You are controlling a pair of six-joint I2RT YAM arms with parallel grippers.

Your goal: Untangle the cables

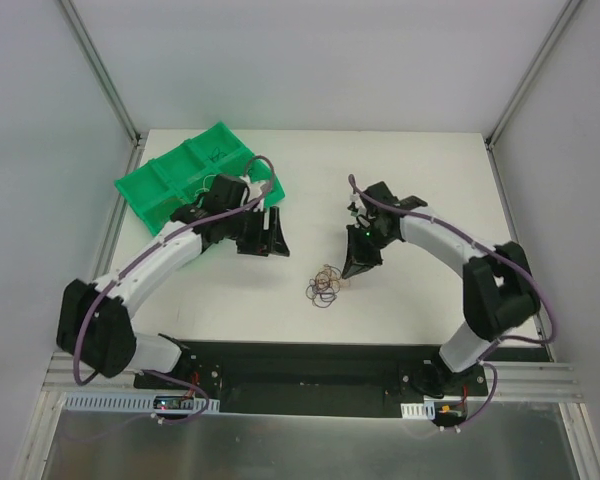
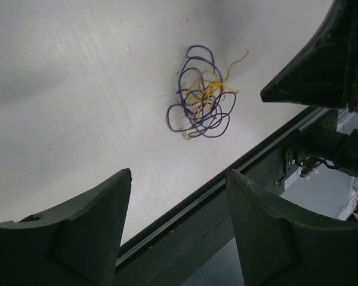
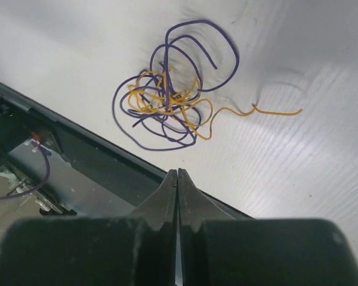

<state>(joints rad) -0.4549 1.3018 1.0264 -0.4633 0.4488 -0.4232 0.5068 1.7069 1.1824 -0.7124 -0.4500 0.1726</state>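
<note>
The cables [image 1: 324, 286] lie as one small loose clump of thin curly purple and orange wires on the white table, between the two arms and near the front edge. The clump shows in the left wrist view [image 2: 201, 96] and the right wrist view [image 3: 166, 106], where one orange strand [image 3: 274, 112] trails out to the right. My left gripper [image 1: 268, 236] is open and empty, up and left of the clump, which lies beyond its tips [image 2: 179, 174]. My right gripper [image 1: 358, 266] is shut with nothing between its jaws, just right of the clump, apart from it [image 3: 177, 173].
A green compartment tray [image 1: 170, 180] stands at the back left, behind my left wrist. The table's dark front rail [image 2: 250, 161] runs close to the clump. Grey enclosure walls and metal posts surround the table.
</note>
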